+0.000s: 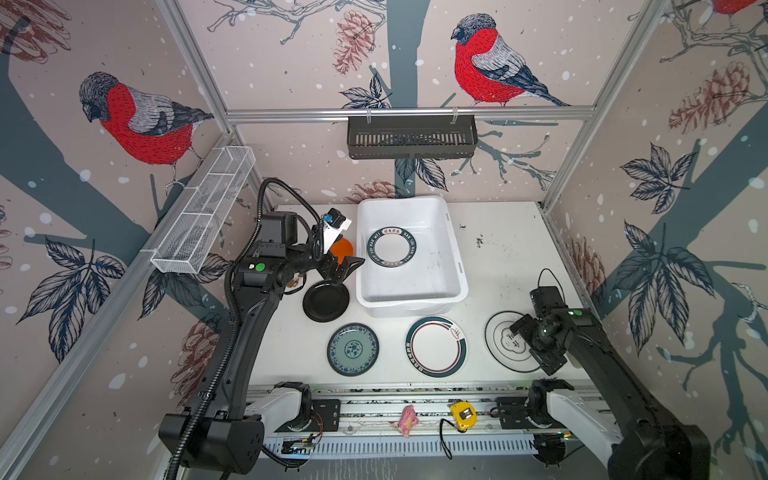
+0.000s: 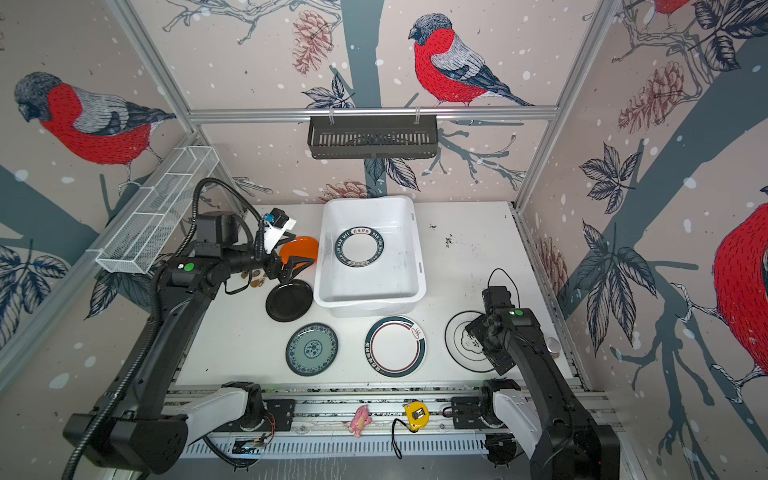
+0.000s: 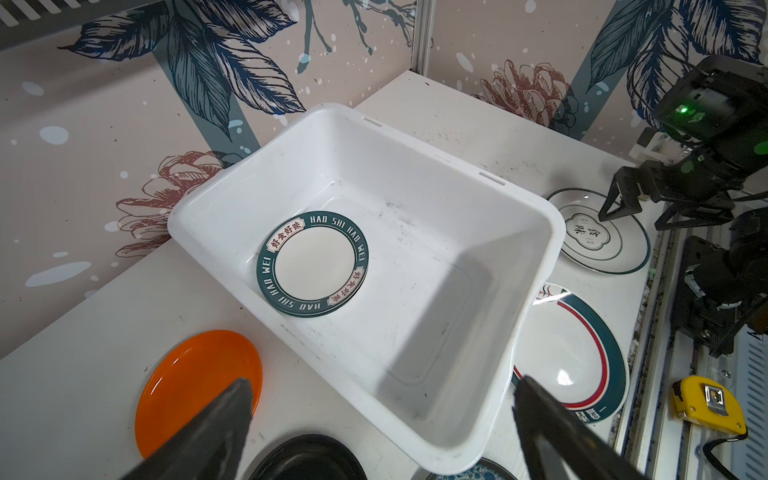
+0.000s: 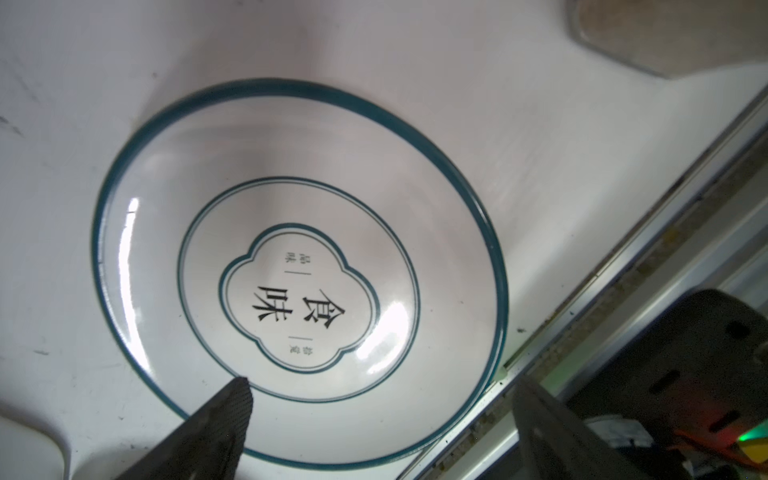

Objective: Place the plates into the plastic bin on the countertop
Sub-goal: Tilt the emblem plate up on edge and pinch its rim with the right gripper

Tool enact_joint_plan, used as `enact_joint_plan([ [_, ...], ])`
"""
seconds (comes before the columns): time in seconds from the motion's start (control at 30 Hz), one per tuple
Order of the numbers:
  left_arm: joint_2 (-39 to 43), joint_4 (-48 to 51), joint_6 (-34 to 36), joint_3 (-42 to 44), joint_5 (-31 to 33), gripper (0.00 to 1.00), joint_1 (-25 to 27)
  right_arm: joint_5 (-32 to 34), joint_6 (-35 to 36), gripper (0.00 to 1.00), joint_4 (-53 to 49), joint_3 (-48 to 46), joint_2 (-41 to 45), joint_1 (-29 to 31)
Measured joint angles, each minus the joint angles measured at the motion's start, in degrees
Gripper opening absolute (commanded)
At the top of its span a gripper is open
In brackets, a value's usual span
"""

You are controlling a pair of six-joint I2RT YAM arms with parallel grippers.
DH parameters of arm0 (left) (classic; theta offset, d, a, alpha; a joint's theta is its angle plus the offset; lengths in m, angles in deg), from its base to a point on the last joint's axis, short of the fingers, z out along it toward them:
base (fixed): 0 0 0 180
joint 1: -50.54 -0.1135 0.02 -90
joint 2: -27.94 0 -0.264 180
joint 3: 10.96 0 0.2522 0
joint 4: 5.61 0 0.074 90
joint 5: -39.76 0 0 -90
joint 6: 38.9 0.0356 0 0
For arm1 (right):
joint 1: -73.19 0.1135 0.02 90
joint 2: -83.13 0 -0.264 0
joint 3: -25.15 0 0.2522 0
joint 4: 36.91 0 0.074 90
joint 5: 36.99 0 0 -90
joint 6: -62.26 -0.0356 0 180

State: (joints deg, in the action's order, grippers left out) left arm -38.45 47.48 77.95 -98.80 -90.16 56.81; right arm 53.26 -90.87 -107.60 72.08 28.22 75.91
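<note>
Bin of white rectangular plastic (image 1: 415, 309) lies lengthwise front-to-back on white speckled countertop (image 1: 498, 257), a teal-banded white round plate (image 1: 392, 246) flat inside. Left gripper (image 3: 382, 384) and right gripper (image 4: 382, 382) gape wide, empty.

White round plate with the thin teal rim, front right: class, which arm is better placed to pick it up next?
Right. The open right tool hangs directly over the teal-rimmed white plate, jaws straddling its rim. The open left tool sits far off, by the round orange plate.
</note>
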Motion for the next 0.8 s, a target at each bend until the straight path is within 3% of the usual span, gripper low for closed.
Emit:
enact_joint_plan([
  [0.8,-0.5,-1.3,0.1,-1.3,-0.1,0.97,0.7,-5.1,-8.9,0.98,8.0,-6.9,1.9,5.6],
])
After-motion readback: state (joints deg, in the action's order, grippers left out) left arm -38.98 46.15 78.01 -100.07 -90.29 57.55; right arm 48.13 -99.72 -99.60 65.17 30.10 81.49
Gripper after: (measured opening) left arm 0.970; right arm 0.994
